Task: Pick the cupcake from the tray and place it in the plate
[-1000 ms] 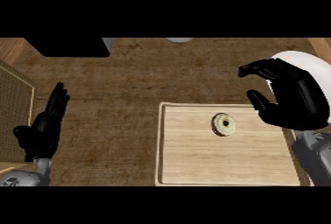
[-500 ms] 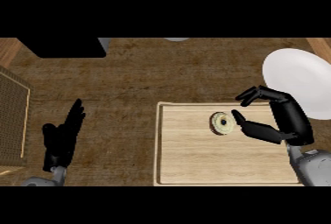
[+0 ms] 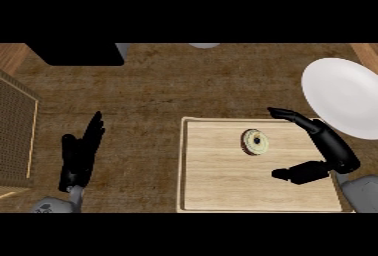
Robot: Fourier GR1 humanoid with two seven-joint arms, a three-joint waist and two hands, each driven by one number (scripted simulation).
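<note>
Head view: right robot hand (image 3: 325,150) spread open, empty, beside cupcake (image 3: 255,142) on tray (image 3: 221,190); plate (image 3: 343,95) just beyond.

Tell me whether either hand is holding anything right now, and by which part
Nothing is held. The right hand is open beside the cupcake on the tray, not touching it. The left hand rests open near the left edge.

One cupcake (image 3: 255,142) at centre right, one wooden tray (image 3: 221,190) under it at lower right, one white plate (image 3: 343,95) at upper right, my two hands, left hand (image 3: 80,152) lower left, right hand (image 3: 325,150) lower right.
</note>
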